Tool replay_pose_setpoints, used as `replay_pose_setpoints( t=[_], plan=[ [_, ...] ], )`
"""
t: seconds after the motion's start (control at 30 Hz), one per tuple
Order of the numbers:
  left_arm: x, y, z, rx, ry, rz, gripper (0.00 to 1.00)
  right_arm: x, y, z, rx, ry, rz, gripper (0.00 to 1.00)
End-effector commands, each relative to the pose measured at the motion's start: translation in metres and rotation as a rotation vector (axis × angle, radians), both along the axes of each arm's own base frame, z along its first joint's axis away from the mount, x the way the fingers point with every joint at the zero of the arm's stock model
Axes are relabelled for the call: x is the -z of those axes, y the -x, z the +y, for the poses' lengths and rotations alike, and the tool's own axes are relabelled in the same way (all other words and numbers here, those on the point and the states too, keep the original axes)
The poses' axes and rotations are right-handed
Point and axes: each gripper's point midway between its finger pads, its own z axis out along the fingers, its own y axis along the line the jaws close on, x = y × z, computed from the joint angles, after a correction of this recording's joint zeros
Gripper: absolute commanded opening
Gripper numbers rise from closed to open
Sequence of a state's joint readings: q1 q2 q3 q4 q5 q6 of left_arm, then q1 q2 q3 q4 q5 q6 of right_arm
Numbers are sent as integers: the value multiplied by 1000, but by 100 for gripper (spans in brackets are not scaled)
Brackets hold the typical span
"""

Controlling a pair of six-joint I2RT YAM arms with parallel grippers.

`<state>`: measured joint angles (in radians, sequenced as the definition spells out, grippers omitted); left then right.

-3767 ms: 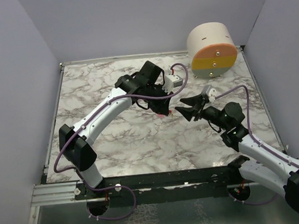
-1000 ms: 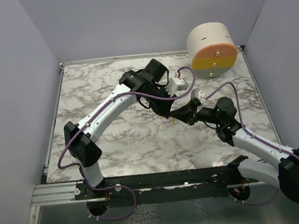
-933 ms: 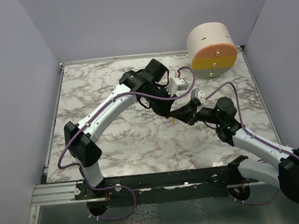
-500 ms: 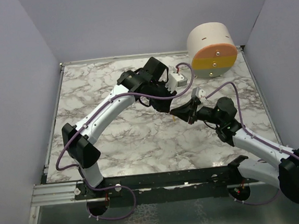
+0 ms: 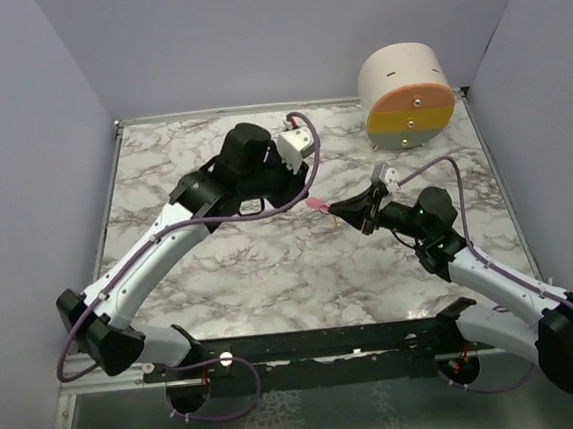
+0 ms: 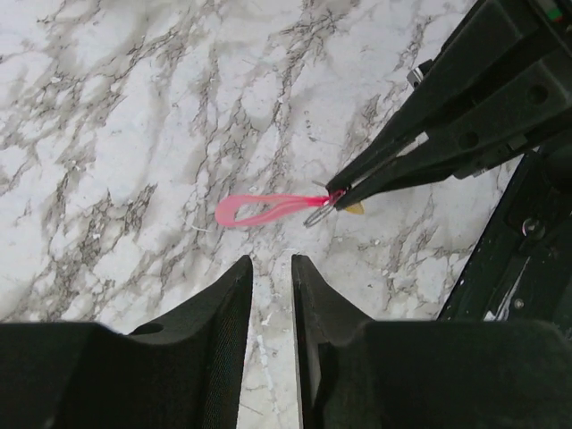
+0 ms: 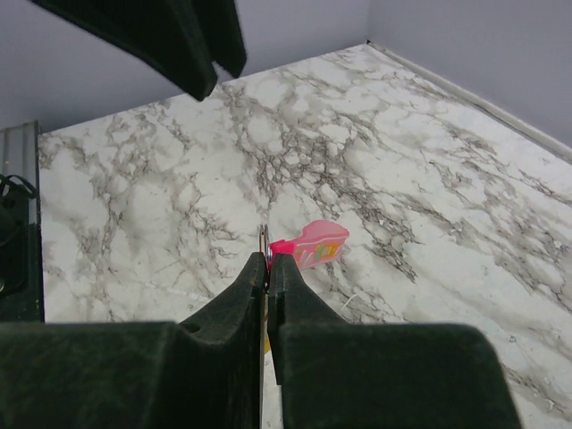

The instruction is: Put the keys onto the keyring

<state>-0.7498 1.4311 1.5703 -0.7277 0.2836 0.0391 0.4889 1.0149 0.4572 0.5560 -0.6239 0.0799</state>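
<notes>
My right gripper (image 5: 334, 208) (image 7: 268, 259) is shut on a thin silver keyring (image 7: 264, 236) (image 6: 317, 215), held above the marble table. The pink key (image 5: 317, 205) (image 6: 264, 209) (image 7: 313, 244) sticks out sideways from the ring at those fingertips. A sliver of the yellow key (image 6: 355, 208) (image 5: 334, 221) hangs under the same fingers. My left gripper (image 6: 272, 259) (image 7: 219, 76) hovers a short way left of the pink key. It is open by a narrow gap with nothing in it, and it touches nothing.
A big cream, orange, yellow and grey cylinder (image 5: 407, 96) stands at the back right corner of the table (image 5: 201, 272). Grey walls close in the left, back and right sides. A metal rail (image 5: 100, 371) runs along the near edge.
My left gripper has let go at the right gripper's tips, opened a little and drawn back to the left. The pink key now stays out at the keyring. The right gripper has barely moved.
</notes>
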Motion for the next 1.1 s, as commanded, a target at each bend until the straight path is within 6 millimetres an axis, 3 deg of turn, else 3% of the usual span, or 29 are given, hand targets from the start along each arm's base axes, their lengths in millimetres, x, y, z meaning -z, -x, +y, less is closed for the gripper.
replay_pose_setpoints(
  t=[0.0,0.17,0.47,0.6,0.77,1.07],
  plan=[
    [-34,-10,-2,-121,272,-154,29,-21,-9,-11,92,-64,-25,1],
    [-33,-3,1,-145,470,-227,35,-31,-13,-18,152,-119,-12,1],
    [-18,0,-7,-138,695,-250,36,-42,-15,-23,201,-218,59,1],
    [-22,7,-6,-119,783,-277,36,-47,-17,-26,228,-256,91,1],
    [-25,12,-8,-86,828,-286,40,-55,-12,-29,224,-295,94,1],
    [-17,24,-33,53,866,-191,42,-62,-7,-32,225,-315,83,1]
  ],
)
